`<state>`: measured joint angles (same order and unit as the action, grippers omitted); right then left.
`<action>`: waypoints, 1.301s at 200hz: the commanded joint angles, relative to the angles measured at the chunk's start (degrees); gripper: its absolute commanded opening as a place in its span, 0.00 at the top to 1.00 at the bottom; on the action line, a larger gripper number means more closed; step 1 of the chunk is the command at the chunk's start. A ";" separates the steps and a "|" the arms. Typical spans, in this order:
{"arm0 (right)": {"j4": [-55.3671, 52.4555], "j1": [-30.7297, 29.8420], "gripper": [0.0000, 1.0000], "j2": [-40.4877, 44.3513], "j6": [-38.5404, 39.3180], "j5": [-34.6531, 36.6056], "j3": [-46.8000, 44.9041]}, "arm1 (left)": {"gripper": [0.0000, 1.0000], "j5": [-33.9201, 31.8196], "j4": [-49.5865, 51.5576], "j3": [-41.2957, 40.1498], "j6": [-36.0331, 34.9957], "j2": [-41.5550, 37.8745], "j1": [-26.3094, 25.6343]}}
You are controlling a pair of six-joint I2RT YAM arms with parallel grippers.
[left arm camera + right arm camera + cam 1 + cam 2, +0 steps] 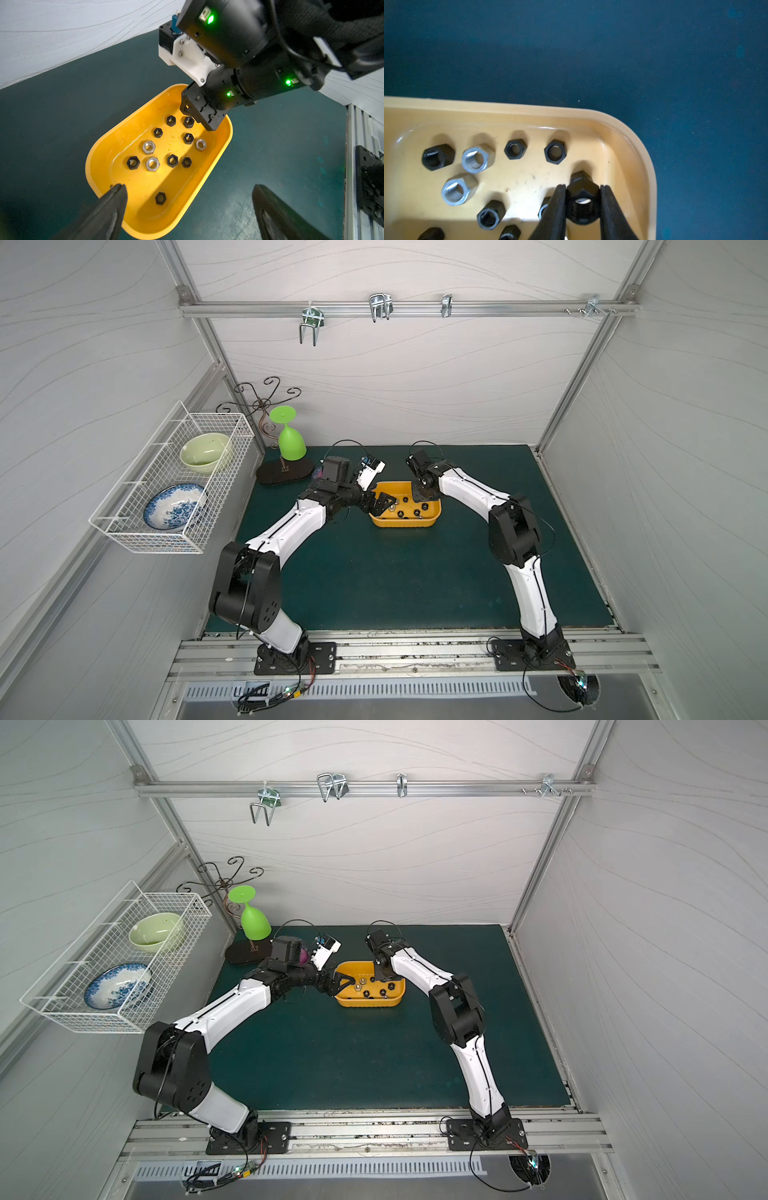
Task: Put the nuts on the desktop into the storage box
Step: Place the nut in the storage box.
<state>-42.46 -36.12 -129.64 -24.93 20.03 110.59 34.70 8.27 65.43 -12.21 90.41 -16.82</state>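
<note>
Your right hand (582,193) is clamped on one black nut (581,192), flats against both fingers, hole facing the wrist camera. It hangs over the storage box (643,158), just inside a rounded corner. Left hand (188,187) is spread wide with nothing in it, hovering at the opposite end of the box; one fingertip (118,191) overlaps the rim, contact or not, can't tell.

The other nuts (172,160) lie loose on the box floor: black ones plus three silver. No stray nut shows on the counter (395,580) in the top views, but they're tiny, so don't trust that. This looks like the last drop or close to it.

Risks:
- The held nut is near the corner wall and the box is shallow. Let go from height and it may bounce or roll over the rim onto the counter.
- It could cling to one finger on release and come away with the arm.
- It may land on a nut beneath and skip sideways.
- That left fingertip at the rim could shove or tip the box.
- Both wrists crowd the same box; a careless retreat risks a clash.
</note>
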 commanded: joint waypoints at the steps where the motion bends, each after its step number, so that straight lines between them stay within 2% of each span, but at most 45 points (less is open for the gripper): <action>1: 0.40 0.58 0.84 -1.80 -1.24 1.76 -0.42 | 0.02 0.11 -3.36 0.24 0.51 0.88 -0.40; 130: 1.75 2.02 0.81 -6.94 -0.66 3.17 0.60 | 0.02 -0.29 -2.87 0.23 0.25 1.59 -0.67; 189: 1.59 2.02 0.61 -4.31 0.55 2.88 1.13 | 0.02 -1.12 -1.55 0.75 -0.92 1.17 -0.67; 219: 1.07 2.03 0.57 -1.42 1.28 3.21 1.04 | 0.02 -1.34 0.04 1.01 -2.16 -0.09 -0.67; 260: 0.31 1.71 0.53 4.44 1.79 3.01 -0.09 | 0.02 -1.66 5.00 1.71 -7.57 -3.72 -0.67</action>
<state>-40.12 -34.72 -132.11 -23.97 22.13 110.61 33.28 10.74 65.43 -15.40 90.32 -17.30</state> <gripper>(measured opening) 0.462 0.983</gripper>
